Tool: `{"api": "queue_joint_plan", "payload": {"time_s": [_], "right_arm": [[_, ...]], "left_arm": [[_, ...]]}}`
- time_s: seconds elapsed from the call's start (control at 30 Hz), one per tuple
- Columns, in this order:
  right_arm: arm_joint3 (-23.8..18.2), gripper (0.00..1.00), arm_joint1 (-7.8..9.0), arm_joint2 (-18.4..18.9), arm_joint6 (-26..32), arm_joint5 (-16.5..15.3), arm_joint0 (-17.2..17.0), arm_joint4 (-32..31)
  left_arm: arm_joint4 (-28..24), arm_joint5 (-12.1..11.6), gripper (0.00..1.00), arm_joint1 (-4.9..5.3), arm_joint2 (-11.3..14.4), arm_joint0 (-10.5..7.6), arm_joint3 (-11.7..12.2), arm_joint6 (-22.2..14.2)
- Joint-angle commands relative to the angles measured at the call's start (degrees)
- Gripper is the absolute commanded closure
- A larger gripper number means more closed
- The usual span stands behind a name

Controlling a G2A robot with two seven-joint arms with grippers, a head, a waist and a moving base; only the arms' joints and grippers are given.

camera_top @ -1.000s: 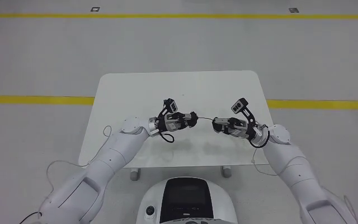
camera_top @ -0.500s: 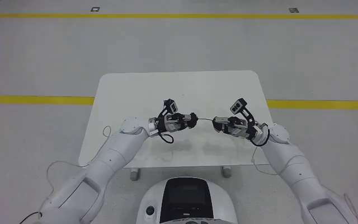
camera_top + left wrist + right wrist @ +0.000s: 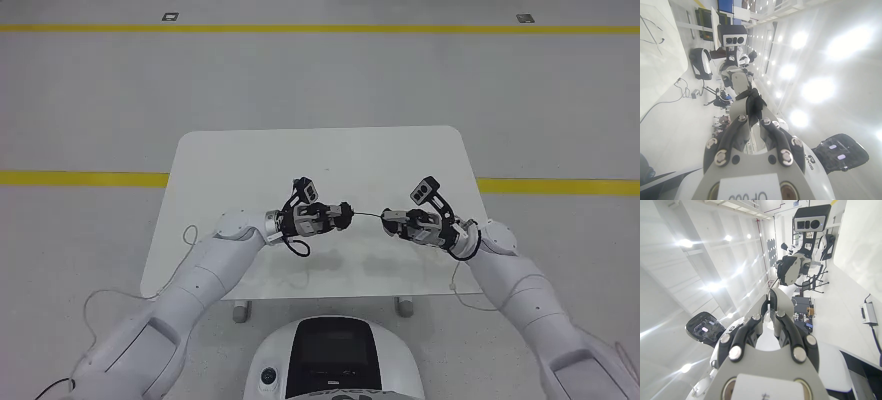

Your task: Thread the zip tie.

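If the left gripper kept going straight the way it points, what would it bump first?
Most likely the right gripper: it faces the left gripper head-on, with the thin zip tie stretched between them. Depth is hard to judge.

White counter [image 3: 230, 160], rounded corners, on pale grey floor [image 3: 90, 100]. Yellow floor line [image 3: 80, 178] runs 9 to 3 o'clock, passing under counter. Second yellow line [image 3: 300, 27] parallel at 12 o'clock. Two small square floor markers [image 3: 170, 16] beyond it, 11 and 1 o'clock. Ceiling lights [image 3: 815, 91] bright, in rows. Cable [image 3: 668, 101] and power box [image 3: 868, 313] on floor.
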Motion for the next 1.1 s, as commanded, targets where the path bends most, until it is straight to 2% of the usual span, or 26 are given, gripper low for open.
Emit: {"api": "queue_joint_plan", "payload": {"time_s": [0.0,0.23,0.27,0.3,0.5,0.7,0.9,1.07], "right_arm": [[0.24,1.00,0.08,-0.33,0.00,-0.20,0.17,0.17],[0.99,1.00,0.33,-1.30,0.00,-0.93,0.77,0.42],[1.13,1.00,0.36,-1.38,0.00,-1.14,0.84,0.36],[1.33,1.00,0.40,-1.48,0.00,-1.38,0.93,0.34],[2.32,1.00,0.51,-1.54,0.00,-3.12,1.43,0.32],[1.19,1.00,0.82,-1.50,0.00,-4.75,1.15,0.62],[1.21,1.00,0.85,-1.42,0.00,-4.88,1.16,0.54],[-1.61,1.00,1.00,-0.44,-1.55,-3.75,-0.35,-0.39]], "left_arm": [[0.07,0.09,1.00,-0.01,-0.11,0.06,-0.02,0.05],[0.39,0.20,1.00,-0.01,-0.51,0.25,-0.09,0.17],[0.43,0.29,0.58,-0.01,-0.54,0.29,-0.08,0.16],[0.37,0.33,0.00,-0.02,-0.57,0.32,-0.04,0.23],[0.37,0.33,0.00,-0.02,-0.57,0.32,-0.04,0.23],[0.37,0.33,0.00,-0.02,-0.57,0.32,-0.04,0.23],[0.37,0.33,0.00,-0.02,-0.57,0.32,-0.04,0.23],[4.60,3.45,0.00,0.12,0.78,0.28,-2.68,1.04]]}}
